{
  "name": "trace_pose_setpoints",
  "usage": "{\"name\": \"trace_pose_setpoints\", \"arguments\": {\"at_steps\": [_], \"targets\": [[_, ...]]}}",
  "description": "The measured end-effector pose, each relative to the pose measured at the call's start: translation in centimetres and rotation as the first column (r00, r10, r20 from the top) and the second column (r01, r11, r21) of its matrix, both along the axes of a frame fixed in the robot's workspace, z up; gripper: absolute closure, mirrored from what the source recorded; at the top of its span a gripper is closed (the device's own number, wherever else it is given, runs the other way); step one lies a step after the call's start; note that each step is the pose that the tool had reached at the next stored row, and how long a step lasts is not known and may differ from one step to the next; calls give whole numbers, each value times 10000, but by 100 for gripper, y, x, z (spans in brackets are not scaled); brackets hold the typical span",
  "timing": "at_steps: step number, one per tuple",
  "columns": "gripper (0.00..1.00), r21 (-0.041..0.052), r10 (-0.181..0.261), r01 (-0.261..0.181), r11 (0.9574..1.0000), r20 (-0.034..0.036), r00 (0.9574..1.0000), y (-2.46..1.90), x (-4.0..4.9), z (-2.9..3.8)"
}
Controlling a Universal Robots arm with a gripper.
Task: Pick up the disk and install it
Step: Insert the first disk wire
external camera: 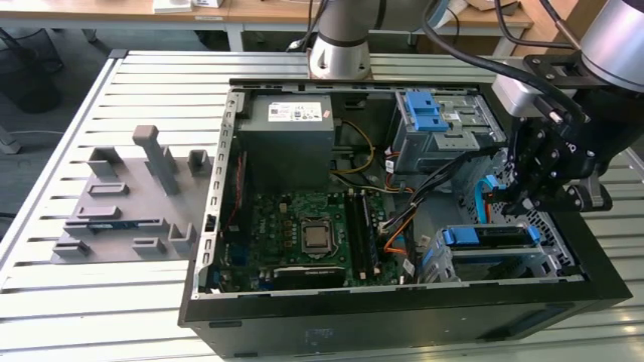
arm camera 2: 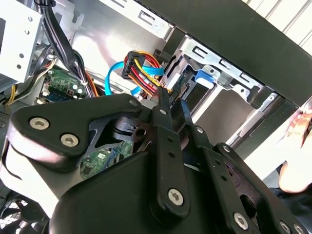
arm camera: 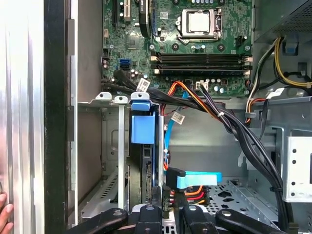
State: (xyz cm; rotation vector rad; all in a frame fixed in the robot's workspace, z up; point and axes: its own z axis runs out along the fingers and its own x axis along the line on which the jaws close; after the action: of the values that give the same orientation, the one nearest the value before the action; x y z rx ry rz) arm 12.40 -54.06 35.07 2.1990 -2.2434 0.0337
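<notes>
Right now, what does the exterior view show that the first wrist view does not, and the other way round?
Exterior view: the grey fixture block on the slatted table, at the exterior view's left of the open computer case, and the arm's base behind the case.
First wrist view: a person's fingertips at the outside of the case wall.
Both: the motherboard, the blue-tabbed carrier in the drive cage, and the pincer close by it.
</notes>
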Motion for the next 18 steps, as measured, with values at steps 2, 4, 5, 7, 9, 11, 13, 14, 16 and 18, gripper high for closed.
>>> {"name": "trace_pose_setpoints", "arguments": {"at_steps": [2,4,5,7,9,11,13,14,16,18], "targets": [[75,0,0,0,10000,11,10000,0,0,-6],[76,-2,0,0,10000,14,10000,0,0,-7],[76,-1,-1,1,10000,14,10000,0,-1,-8],[83,0,-1,1,10000,14,10000,0,-1,-8],[84,0,-1,1,10000,14,10000,0,-1,-9],[84,0,-1,1,10000,14,10000,0,-1,-9],[84,0,-1,1,10000,14,10000,0,-1,-9],[84,3,-1,1,10000,14,10000,-2,-1,-11],[84,1,-2,2,10000,13,10000,-11,-1,-15],[84,0,-13,13,10000,13,10000,-29,-1,-22]]}}
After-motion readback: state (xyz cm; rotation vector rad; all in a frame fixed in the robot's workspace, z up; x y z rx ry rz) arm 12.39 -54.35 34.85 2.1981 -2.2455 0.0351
